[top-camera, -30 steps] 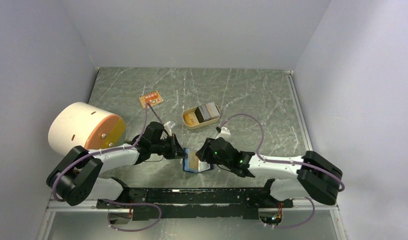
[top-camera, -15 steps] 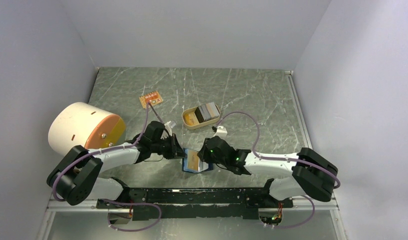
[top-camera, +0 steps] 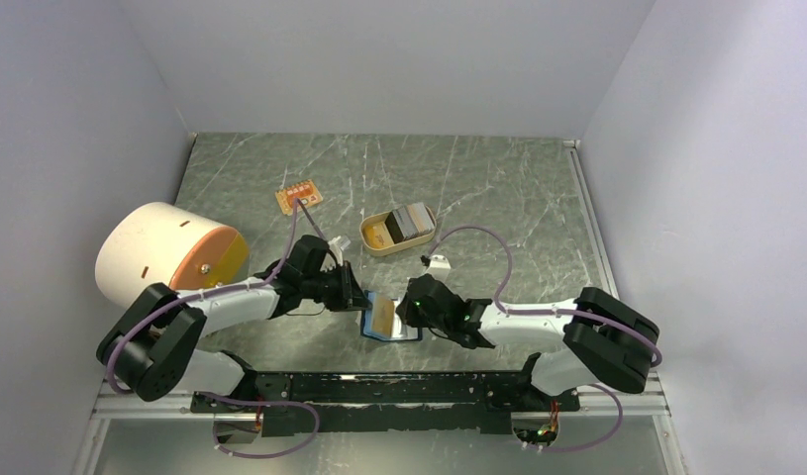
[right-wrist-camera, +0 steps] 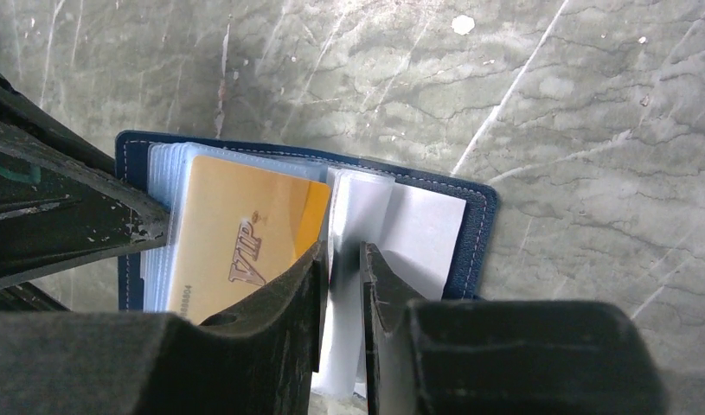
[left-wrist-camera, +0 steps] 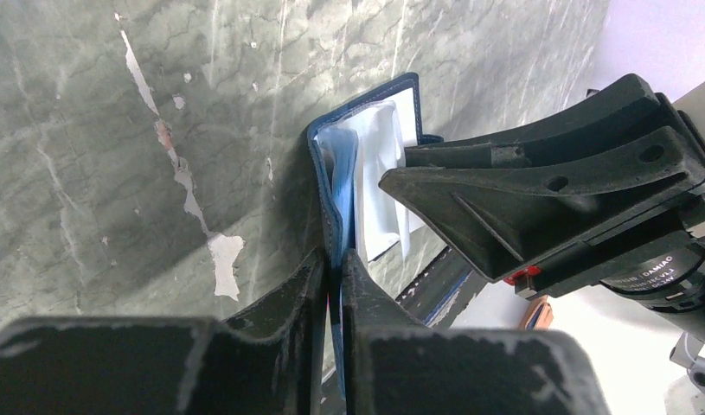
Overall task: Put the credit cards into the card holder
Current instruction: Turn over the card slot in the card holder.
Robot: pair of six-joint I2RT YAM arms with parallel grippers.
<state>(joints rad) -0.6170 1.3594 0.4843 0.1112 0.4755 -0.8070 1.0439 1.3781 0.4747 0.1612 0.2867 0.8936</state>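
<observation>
Card holder (right-wrist-camera: 474, 216) open on table (right-wrist-camera: 547, 104): left fingers (left-wrist-camera: 317, 278) clamped on its cover edge, right fingers (right-wrist-camera: 307, 268) narrowly astride a clear inner sleeve (right-wrist-camera: 359, 201), grip unclear.

The table (right-wrist-camera: 547, 112) is finished in a matt, marble-patterned grey-green surface, chipped white in places. The card holder (right-wrist-camera: 480, 207) is covered outside in dark navy, stitched, leather-like material with a low sheen; its inner sleeves (right-wrist-camera: 366, 207) are made of clear, glossy plastic film. A gold card (right-wrist-camera: 245, 233) is shown in smooth plastic. The right gripper (right-wrist-camera: 340, 268) is fitted with fingers (right-wrist-camera: 271, 303) of matt black, scuffed plastic.
</observation>
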